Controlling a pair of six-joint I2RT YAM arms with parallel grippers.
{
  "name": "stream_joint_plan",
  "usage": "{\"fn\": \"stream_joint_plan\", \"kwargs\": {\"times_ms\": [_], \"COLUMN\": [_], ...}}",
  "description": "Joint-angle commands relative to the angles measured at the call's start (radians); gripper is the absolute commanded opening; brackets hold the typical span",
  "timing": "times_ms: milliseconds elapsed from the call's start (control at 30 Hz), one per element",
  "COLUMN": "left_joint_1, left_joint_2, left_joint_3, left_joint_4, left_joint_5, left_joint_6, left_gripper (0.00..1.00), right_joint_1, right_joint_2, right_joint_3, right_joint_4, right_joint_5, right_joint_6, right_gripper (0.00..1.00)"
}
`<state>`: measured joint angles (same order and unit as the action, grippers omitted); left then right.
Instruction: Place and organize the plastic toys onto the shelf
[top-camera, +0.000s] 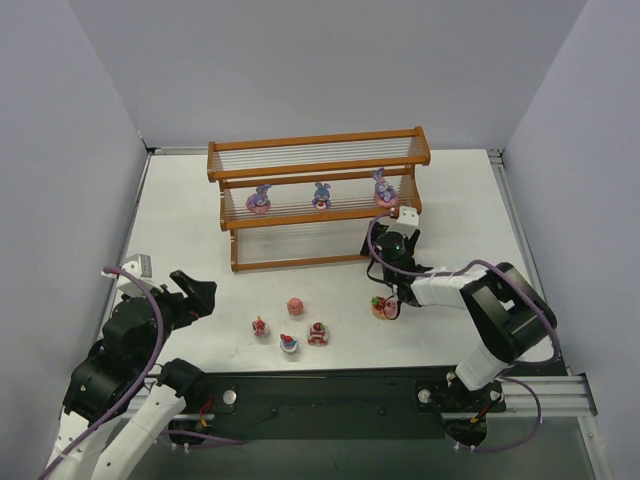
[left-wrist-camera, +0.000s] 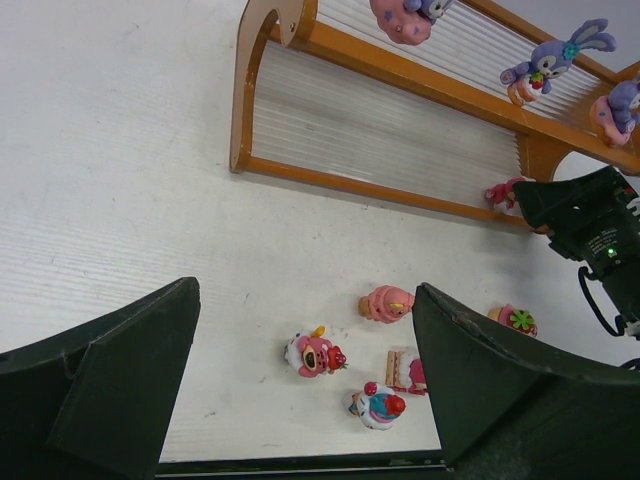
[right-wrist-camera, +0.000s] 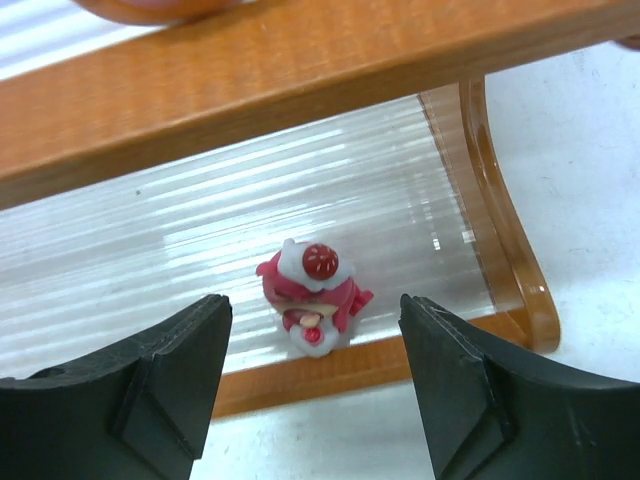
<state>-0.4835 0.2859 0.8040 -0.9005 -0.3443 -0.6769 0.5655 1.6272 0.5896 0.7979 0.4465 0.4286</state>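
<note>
- Right hand (right-wrist-camera: 312, 310) sat at the right end of the shelf's (top-camera: 318, 141) bottom tier. Its fingers were spread apart with nothing in them, and a little red-and-pink toy (right-wrist-camera: 308, 290) stood on the rods between them, untouched on either side.
- Left hand (left-wrist-camera: 305, 290) hovered over the left side of the bench (top-camera: 180, 220), fingers wide apart and empty too.
- Progress, as I read it: three purple bunnies (top-camera: 321, 195) stood spaced along the middle tier, plus that one on the bottom tier, so four were shelved.
- Five loose toys (top-camera: 295, 305) lay on the bench in front of the shelf. Four were in a loose cluster and one was off to the right near the right arm, so a bit over half the job was left. The top tier had nothing on it.
- Materials: the toys looked like glossy moulded plastic, rounded and lumpy (not much flat surface to pinch, I'd guess).
- The shelf frame was smooth orange-brown wood with curved end pieces, and the tiers were thin pale see-through rods, ribbed and shiny.
- The bench was matte white with a faint grain.
</note>
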Motion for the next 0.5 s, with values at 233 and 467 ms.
{"fn": "stream_joint_plan", "kwargs": {"times_ms": [233, 467], "left_joint_1": [-0.007, -0.012], "left_joint_2": [-0.031, -0.031], "left_joint_3": [0.015, 0.009], "left_joint_4": [0.011, 0.026], "left_joint_5": [-0.016, 0.005], "left_joint_6": [-0.016, -0.007], "left_gripper": [0.97, 0.97], "right_joint_1": [0.008, 0.014], "right_joint_2": [-0.338, -0.605], "right_joint_3": [-0.233, -0.244], "right_joint_4": [-0.020, -0.527], "right_joint_5": [-0.242, -0.224], "right_joint_6": [0.013, 0.232], "right_gripper": [0.70, 0.61]}}
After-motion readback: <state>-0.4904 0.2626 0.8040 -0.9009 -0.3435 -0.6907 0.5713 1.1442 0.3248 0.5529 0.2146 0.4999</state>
